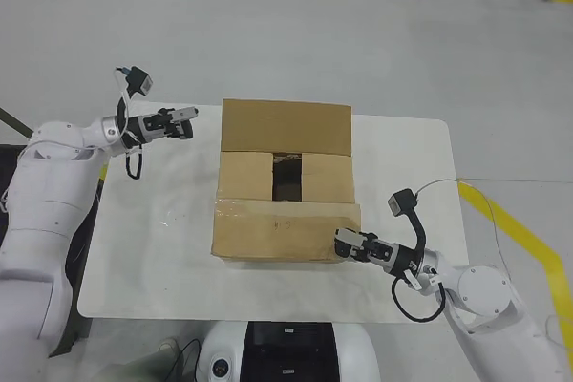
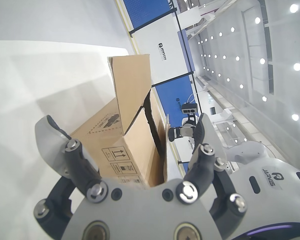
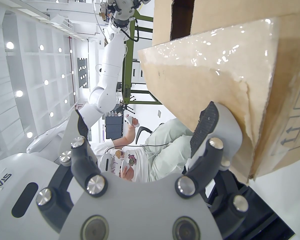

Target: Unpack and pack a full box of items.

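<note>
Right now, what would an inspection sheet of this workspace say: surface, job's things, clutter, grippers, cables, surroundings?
Surface: white table, carrying the box.
Job's things: cardboard box, outer flaps open, inner flaps nearly shut with a dark gap; contents hidden.
Clutter: nothing seen.
Grippers: left gripper open, off the box's far left corner; right gripper open at the taped near flap's right corner.
Cables: left cable loop and right cable loop at the wrists.
Surroundings: grey floor, yellow line.

Brown cardboard box (image 1: 285,234) stands upright mid-bench (image 1: 153,258), long flaps opened toward 12 and 6 o'clock, the 6 o'clock one glossy with clear tape; two short inner flaps folded in, a dark gap between
</note>
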You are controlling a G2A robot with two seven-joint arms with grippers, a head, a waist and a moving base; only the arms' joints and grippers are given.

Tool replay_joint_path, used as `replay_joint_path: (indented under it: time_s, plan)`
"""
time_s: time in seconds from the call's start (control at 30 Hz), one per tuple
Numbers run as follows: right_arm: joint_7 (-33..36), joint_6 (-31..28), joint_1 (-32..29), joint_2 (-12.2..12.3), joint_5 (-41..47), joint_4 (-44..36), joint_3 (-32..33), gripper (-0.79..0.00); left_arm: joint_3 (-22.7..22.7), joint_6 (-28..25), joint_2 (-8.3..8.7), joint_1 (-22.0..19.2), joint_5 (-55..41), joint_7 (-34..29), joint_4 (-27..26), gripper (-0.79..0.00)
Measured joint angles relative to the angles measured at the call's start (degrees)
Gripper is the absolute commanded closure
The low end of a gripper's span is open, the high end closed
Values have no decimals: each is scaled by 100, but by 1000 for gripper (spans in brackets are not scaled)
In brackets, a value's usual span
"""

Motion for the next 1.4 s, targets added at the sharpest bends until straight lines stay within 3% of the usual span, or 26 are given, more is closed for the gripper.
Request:
replay_joint_path:
  time_s: [0.43, 0.73, 1.07, 1.4]
  plan:
    - [0, 0, 0, 0, 0, 0, 0, -785, 947, -194, -632, -586, -233, 425, 933, -785]
    - [0, 0, 0, 0, 0, 0, 0, -785, 1009, -53, -926, -805, -1207, 25, 1314, -785]
    - [0, 0, 0, 0, 0, 0, 0, -785, 743, 167, -927, -837, -1697, -197, 1076, -785]
    - [0, 0, 0, 0, 0, 0, 0, -785, 142, 891, -700, -378, -2180, -925, -61, -785]
